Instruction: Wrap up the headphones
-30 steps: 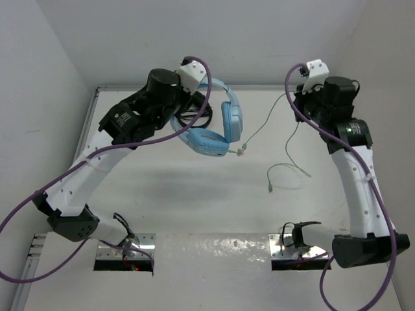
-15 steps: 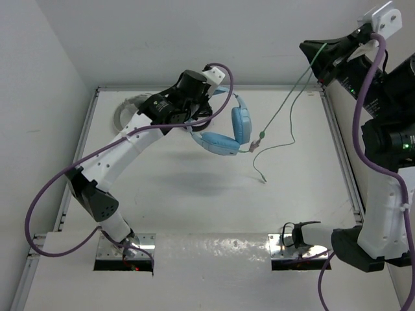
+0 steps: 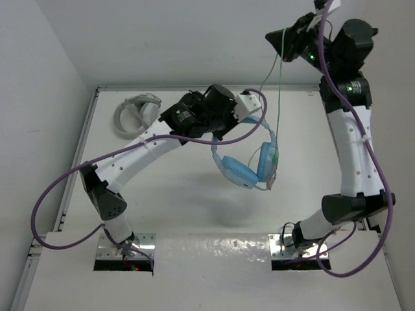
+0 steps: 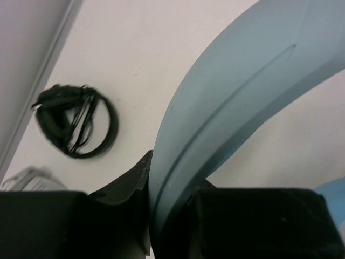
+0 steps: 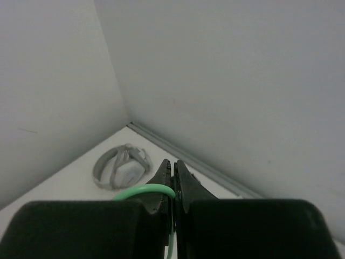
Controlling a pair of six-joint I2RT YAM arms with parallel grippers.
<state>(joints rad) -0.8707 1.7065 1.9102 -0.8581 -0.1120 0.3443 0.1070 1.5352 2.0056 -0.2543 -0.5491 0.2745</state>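
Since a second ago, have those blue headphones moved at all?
Yes. The headphones have shifted right and nearer the arm bases, farther from the far rim of the table.

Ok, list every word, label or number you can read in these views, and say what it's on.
No text can be read.
Pale mark on the left arm's black housing: too small to read.
The headphones, cable, grey-white headset, black headset: no print visible.

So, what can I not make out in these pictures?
Top view: left arm hides black wired headphones; end of thin pale green cable too small.
Left wrist: light blue plastic headband blocks padded ear cups.
Right wrist: right pincer hides most of that cable.
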